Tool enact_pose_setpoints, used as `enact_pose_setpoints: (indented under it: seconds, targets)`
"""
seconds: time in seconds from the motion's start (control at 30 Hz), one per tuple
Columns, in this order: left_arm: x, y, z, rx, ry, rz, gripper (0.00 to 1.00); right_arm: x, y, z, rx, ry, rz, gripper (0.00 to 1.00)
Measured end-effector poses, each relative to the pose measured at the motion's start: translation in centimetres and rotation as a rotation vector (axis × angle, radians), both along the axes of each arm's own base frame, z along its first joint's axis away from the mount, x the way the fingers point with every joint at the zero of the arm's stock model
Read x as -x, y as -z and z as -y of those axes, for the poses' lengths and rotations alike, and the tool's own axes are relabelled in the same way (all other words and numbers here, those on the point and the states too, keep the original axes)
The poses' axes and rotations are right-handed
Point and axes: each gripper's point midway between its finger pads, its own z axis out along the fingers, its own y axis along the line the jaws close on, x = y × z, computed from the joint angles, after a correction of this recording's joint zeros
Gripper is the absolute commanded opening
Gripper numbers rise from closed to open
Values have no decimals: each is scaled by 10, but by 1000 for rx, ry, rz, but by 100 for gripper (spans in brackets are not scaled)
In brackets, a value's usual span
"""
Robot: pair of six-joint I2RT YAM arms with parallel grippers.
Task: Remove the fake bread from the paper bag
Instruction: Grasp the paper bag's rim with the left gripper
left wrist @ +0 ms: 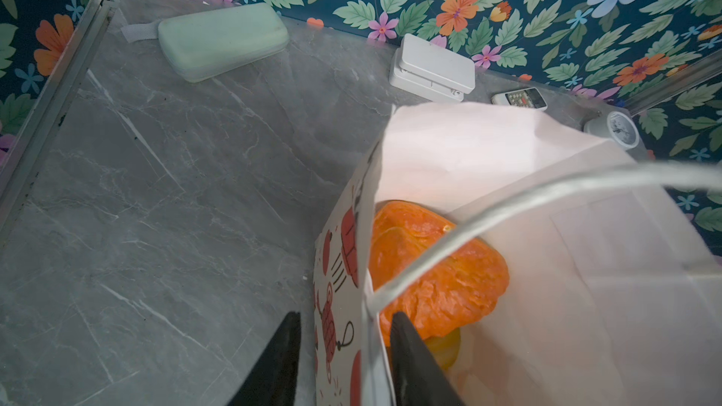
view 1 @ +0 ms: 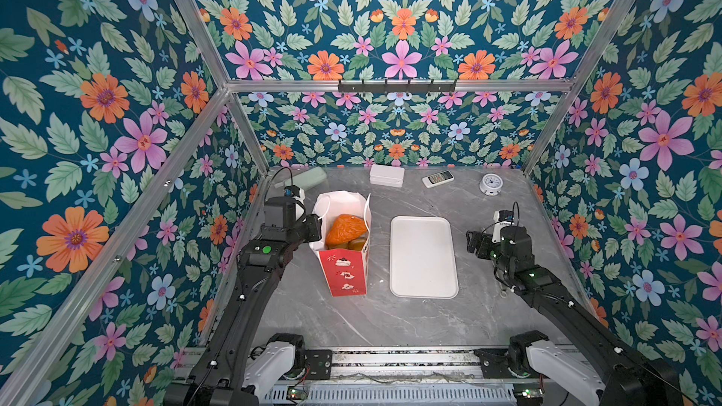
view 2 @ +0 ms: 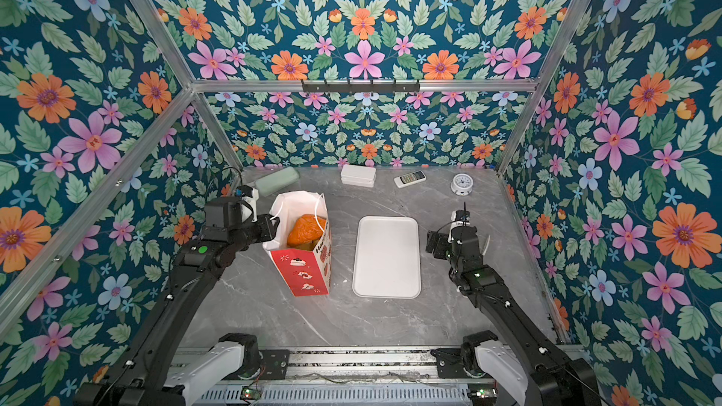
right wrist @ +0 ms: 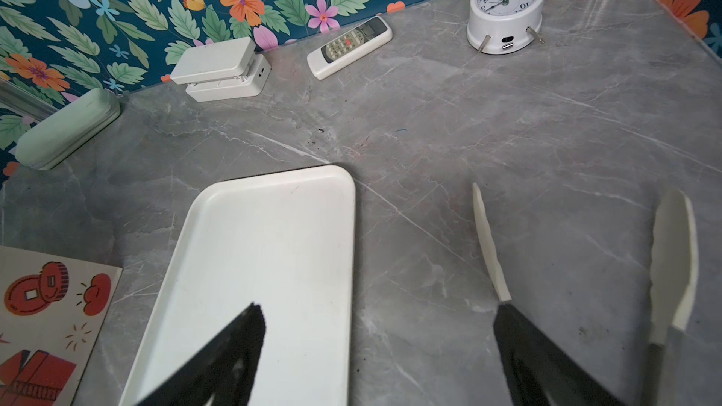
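Observation:
The paper bag [view 1: 344, 267] [view 2: 301, 267] stands upright left of the middle, white with a red front and its mouth open. Orange fake bread [view 1: 345, 228] [view 2: 306, 230] [left wrist: 437, 279] lies on top inside, with a yellower piece [left wrist: 445, 349] under it. My left gripper [left wrist: 345, 316] [view 1: 318, 226] straddles the bag's left wall [left wrist: 340, 345]: one finger is outside, the other inside beside the cord handle [left wrist: 508, 208]. Its jaws are narrowed but still apart. My right gripper [right wrist: 378, 306] [view 1: 470, 242] hangs wide open and empty over the tray's right edge.
A white tray [view 1: 422, 290] [right wrist: 273, 177] lies right of the bag. Along the back wall sit a green case [view 1: 308, 179], a white box [view 1: 386, 175], a remote [view 1: 437, 179] and a small clock [view 1: 490, 183].

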Motion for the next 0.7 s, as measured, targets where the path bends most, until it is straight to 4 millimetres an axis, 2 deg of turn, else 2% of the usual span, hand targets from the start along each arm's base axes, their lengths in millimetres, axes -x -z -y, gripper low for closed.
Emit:
enact_pose_setpoints:
  seconds: [0.1, 0.13, 0.43, 0.7]
  targets:
    - [-4, -3, 2, -19, -10, 6, 2, 0, 1, 0, 1, 1, -3, 93]
    - [-5, -5, 2, -25, -15, 11, 0, 0, 1, 0, 3, 3, -3, 93]
    - [-22, -27, -8, -91, -73, 32, 0, -3, 9, 0, 7, 8, -32, 93]
    - [-48, -58, -27, -289, -104, 42, 0, -4, 9, 0, 3, 6, -32, 93]
